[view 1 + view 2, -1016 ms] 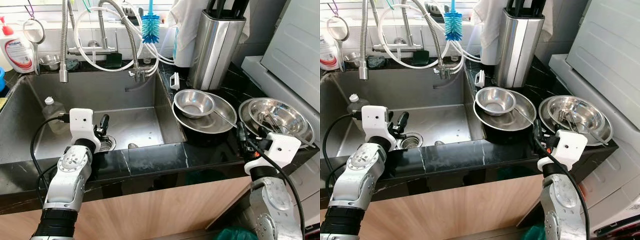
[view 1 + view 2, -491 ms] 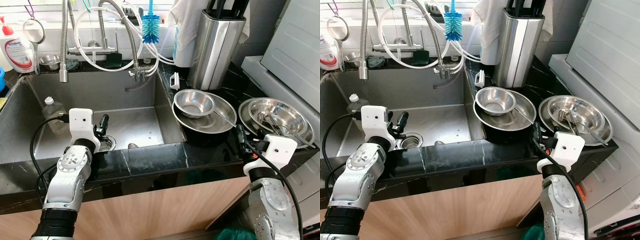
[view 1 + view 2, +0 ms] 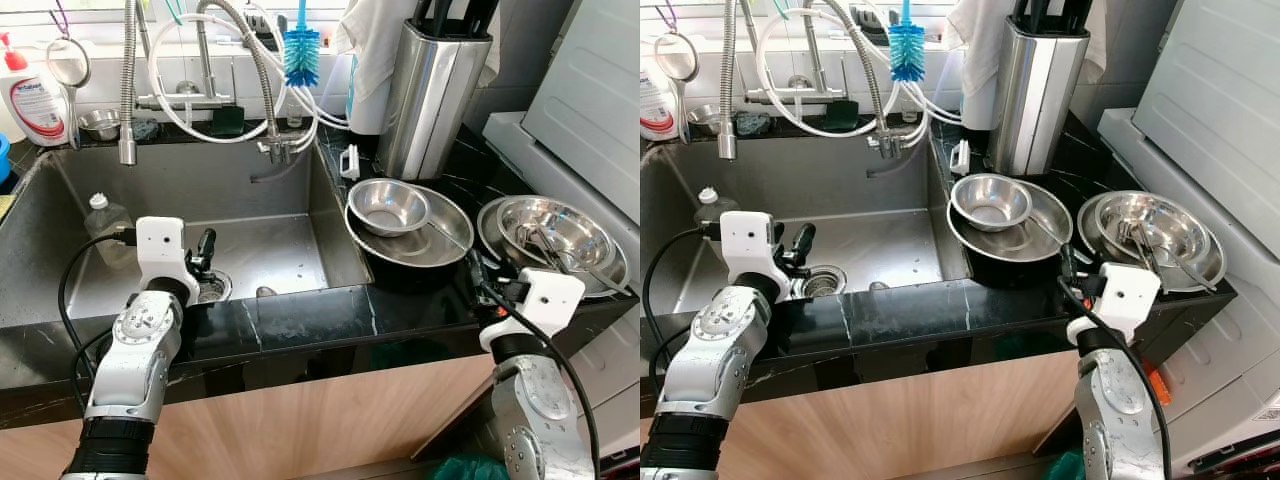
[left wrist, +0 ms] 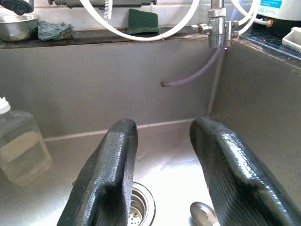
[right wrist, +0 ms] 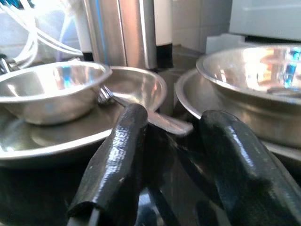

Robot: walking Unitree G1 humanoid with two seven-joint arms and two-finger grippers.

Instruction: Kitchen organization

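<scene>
Two stacked steel dishes: small round steel bowl (image 3: 388, 205) inside wide shallow steel plate (image 3: 450, 243), fork (image 5: 141, 109) resting on its rim (black counter). Right gripper (image 5: 171, 160), fingers apart, just before the fork handle. Left gripper (image 4: 164, 183), fingers apart, over grey sink (image 3: 270, 190) near round drain (image 4: 141, 212).
</scene>
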